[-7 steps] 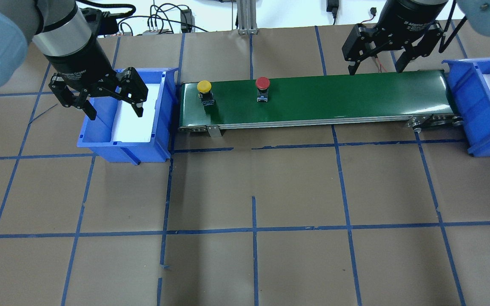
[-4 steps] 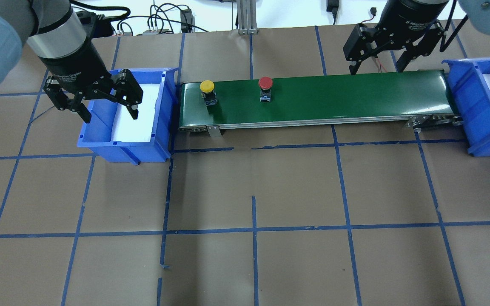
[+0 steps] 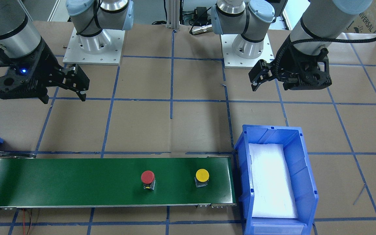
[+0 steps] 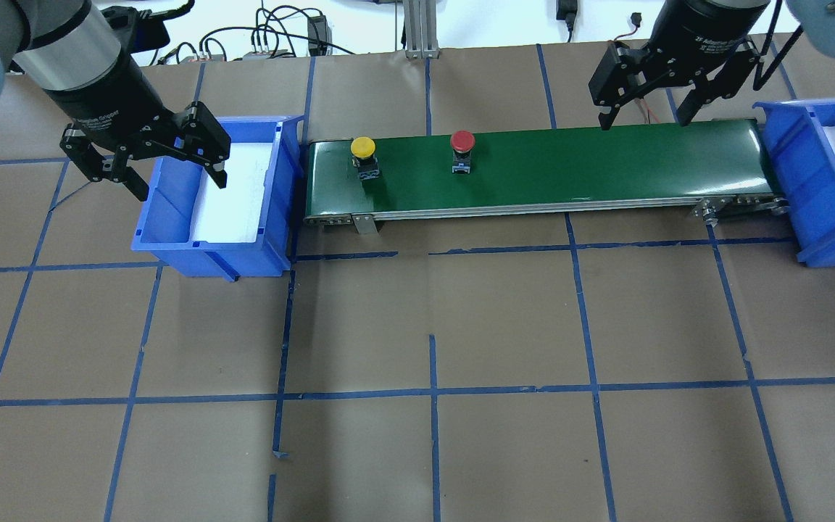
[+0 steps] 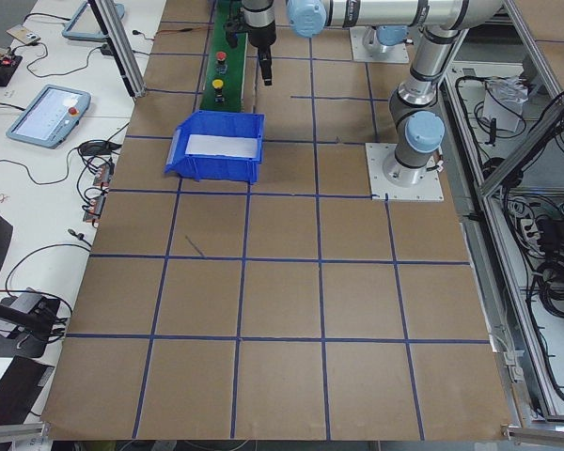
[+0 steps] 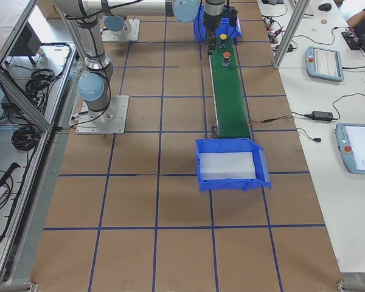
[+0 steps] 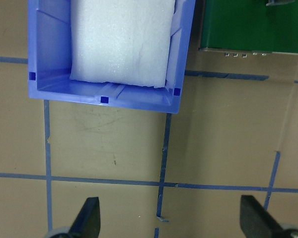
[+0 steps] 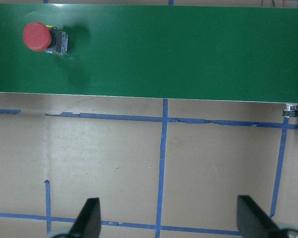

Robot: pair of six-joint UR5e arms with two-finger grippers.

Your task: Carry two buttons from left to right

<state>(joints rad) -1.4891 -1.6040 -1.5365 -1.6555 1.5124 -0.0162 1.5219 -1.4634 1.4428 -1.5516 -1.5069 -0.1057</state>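
Observation:
Two buttons stand upright on the green conveyor belt [image 4: 606, 167]. The yellow button [image 4: 363, 148] [image 3: 202, 175] is near the belt's left end. The red button [image 4: 462, 141] [image 3: 148, 177] [image 8: 37, 36] stands a little further to the right. My left gripper [image 4: 182, 185] [image 7: 171, 225] hangs open and empty just in front of the left blue bin [image 4: 171, 243]. In front of the belt, my right gripper [image 4: 642, 122] [image 8: 169, 223] is open with nothing in it. Neither gripper touches a button.
The left blue bin [image 3: 305, 169] holds only a white foam pad [image 7: 121, 39]. A second blue bin [image 4: 787, 159] stands at the belt's right end. Blue tape lines cross the brown table. Cables lie along the back edge.
Both buttons have travelled a short way right along the belt. My left gripper has moved slightly to the left in front of the bin, still open. The right gripper barely shifted.

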